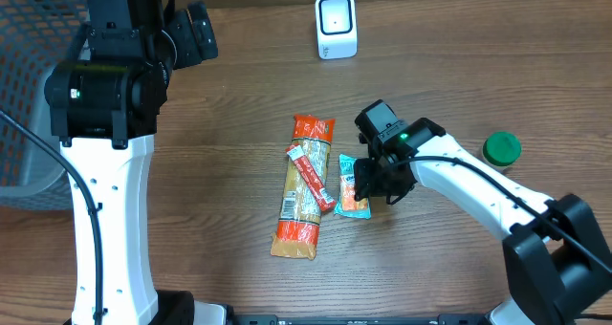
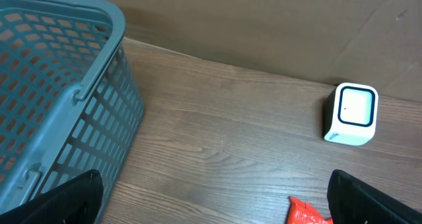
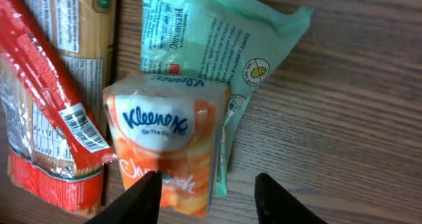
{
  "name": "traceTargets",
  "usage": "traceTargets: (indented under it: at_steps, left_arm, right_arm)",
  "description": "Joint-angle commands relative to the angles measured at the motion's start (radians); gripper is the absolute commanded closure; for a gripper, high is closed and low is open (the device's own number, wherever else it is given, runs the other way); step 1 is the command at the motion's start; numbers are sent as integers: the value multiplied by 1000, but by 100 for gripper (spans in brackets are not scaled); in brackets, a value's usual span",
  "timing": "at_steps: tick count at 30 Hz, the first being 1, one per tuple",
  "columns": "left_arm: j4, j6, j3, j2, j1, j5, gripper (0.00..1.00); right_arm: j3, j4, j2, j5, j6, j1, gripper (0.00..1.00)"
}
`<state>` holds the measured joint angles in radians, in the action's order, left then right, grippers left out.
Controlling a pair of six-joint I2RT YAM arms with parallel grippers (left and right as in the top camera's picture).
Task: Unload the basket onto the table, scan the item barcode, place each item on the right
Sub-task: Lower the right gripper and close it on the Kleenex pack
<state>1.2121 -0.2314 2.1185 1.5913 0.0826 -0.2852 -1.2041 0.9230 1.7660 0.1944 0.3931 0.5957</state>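
An orange and white Kleenex tissue pack (image 3: 165,141) lies on top of a teal wipes packet (image 3: 217,39), beside a long pasta packet (image 1: 301,196) and a red snack stick (image 1: 311,177) whose barcode (image 3: 86,125) faces up. My right gripper (image 3: 208,181) is low over the tissue pack's near end (image 1: 356,203). Its left finger overlaps the pack; its right finger stands on bare wood with a gap to the pack. The white scanner (image 1: 336,26) stands at the back. My left gripper (image 2: 214,207) hangs wide open and empty, high near the basket.
A teal plastic basket (image 2: 53,85) fills the left side of the table. A green round lid (image 1: 501,149) lies behind my right arm. The scanner (image 2: 351,114) also shows in the left wrist view, to the right.
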Motion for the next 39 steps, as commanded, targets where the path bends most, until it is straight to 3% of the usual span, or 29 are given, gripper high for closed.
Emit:
traceTargets:
  at_steps: [1, 5, 10, 30, 37, 39]
  left_arm:
    - [0, 19, 10, -3, -4, -10, 0]
    - [0, 19, 10, -3, -4, -10, 0]
    - [0, 19, 10, -3, -4, -10, 0]
    - [0, 19, 10, -3, -4, -10, 0]
    - [0, 19, 10, -3, -4, -10, 0]
    - [0, 19, 10, -3, -4, -10, 0]
  right_arm:
    - [8, -6, 11, 21, 3, 7, 55]
    - [8, -10, 11, 21, 3, 23, 56]
    - [8, -10, 11, 15, 27, 27, 65]
    - [9, -3, 11, 43, -8, -2, 63]
    - [103, -132, 11, 63, -8, -2, 67]
    - [135, -176, 11, 74, -8, -2, 72]
